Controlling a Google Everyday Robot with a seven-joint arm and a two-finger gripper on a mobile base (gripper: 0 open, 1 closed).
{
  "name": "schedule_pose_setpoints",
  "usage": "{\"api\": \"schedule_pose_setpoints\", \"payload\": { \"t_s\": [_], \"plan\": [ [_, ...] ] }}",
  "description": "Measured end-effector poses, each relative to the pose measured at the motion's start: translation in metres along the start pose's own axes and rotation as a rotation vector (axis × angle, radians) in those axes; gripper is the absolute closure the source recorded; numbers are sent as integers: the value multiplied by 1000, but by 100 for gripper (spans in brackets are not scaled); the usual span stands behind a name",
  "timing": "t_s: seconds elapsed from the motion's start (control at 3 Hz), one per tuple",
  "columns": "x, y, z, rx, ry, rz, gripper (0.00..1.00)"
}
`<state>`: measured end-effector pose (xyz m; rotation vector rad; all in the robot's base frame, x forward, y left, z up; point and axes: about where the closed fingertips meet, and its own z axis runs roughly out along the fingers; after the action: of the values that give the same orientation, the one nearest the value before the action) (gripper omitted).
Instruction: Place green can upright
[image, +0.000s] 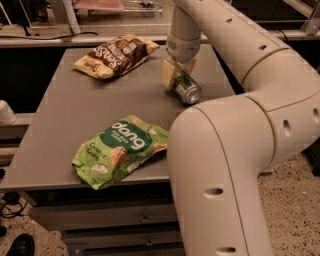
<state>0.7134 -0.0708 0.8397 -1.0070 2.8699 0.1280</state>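
The green can lies on its side on the grey table, near the far right, with its silver end facing the camera. My gripper comes down from above and sits over the can's far end. One pale finger presses against the can's left side and the other is mostly hidden behind the can. The gripper is closing on the can, which still rests on the table.
A bright-green "dang" snack bag lies near the table's front edge. A brown snack bag lies at the far left. My own arm fills the right foreground. Shelving stands behind the table.
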Motion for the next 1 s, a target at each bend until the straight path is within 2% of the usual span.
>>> {"api": "schedule_pose_setpoints", "payload": {
  "t_s": [0.33, 0.67, 1.0],
  "plan": [
    [3, -9, -11, 19, -31, 20, 88],
    [8, -19, -41, -18, -180, 66, 100],
    [12, -25, -72, -94, -385, 108, 100]
  ]
}}
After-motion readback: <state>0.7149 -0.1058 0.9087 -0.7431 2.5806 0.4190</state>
